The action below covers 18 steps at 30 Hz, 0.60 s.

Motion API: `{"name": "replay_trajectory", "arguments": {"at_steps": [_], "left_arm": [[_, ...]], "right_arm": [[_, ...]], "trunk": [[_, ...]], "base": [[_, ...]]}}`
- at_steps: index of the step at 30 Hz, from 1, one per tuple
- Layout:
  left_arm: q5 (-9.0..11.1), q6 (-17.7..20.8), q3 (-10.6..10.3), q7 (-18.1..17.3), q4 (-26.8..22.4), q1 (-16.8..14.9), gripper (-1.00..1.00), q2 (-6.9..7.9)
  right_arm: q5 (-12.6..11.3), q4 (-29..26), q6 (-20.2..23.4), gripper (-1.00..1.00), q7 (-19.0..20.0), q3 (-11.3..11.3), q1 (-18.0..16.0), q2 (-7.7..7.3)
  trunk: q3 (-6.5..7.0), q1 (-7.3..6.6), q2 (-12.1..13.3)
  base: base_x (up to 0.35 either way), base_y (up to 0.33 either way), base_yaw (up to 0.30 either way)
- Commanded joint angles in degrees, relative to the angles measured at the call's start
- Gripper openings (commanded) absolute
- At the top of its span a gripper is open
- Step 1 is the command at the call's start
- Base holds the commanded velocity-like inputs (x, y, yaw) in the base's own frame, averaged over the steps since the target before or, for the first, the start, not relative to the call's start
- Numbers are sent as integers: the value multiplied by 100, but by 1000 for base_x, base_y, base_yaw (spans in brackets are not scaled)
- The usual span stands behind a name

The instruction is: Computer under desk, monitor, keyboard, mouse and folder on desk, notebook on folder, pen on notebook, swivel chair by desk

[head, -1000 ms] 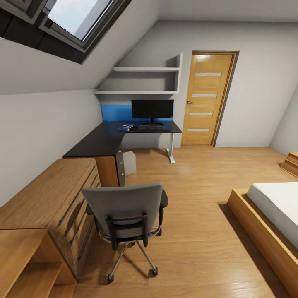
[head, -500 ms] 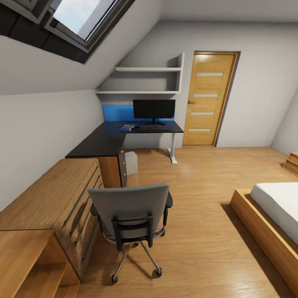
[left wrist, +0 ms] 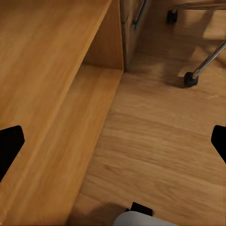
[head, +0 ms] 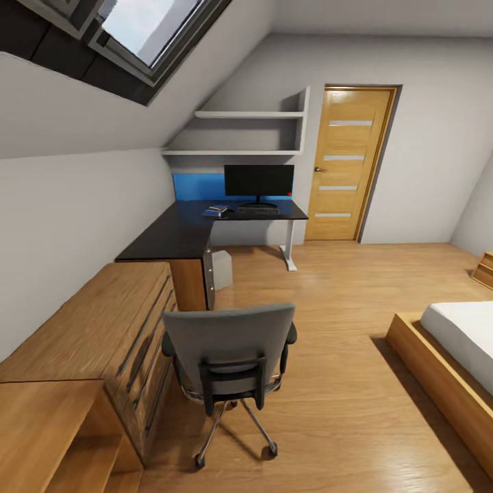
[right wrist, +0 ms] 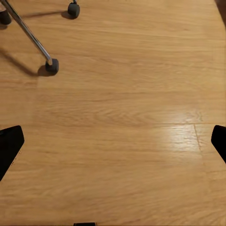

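Note:
The grey swivel chair [head: 229, 352] stands on the wood floor with its back toward me, hiding its seat, so the folder is hidden. Beyond it is the black L-shaped desk [head: 179, 231], with the monitor [head: 259, 181] and the keyboard [head: 258, 211] on its far wing. A small blue-and-white flat item [head: 216, 211] lies left of the keyboard. The light-grey computer [head: 222, 269] stands on the floor under the desk. Mouse, notebook and pen are too small to tell. My left gripper [left wrist: 113, 146] and right gripper [right wrist: 113, 146] hang open over the floor, holding nothing.
A wooden chest with bar handles [head: 103, 329] and a low wooden shelf unit [head: 48, 424] line the left wall beside the chair. A bed [head: 455, 342] is at the right and a door [head: 346, 164] at the back. Chair casters [right wrist: 52, 66] are near my right gripper.
The whole head view has slid slightly right and the chair looks a little nearer, so the camera has moved. Nothing in the room has shifted on its own.

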Motion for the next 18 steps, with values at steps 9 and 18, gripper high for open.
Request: {"name": "replay_trajectory", "arguments": {"at_steps": [9, 18], "left_arm": [[1, -10, -38, 64, -12, 2, 100, 13], [-5, -23, -25, 60, -18, 2, 100, 15]], "right_arm": [[-55, 12, -25, 100, 0, 51, -5, 1], [-55, 12, -25, 100, 0, 48, -5, 1]], "trunk": [[-5, 0, -3], [-5, 0, -3]], "base": [[0, 171, 0], [0, 21, 0]]}}
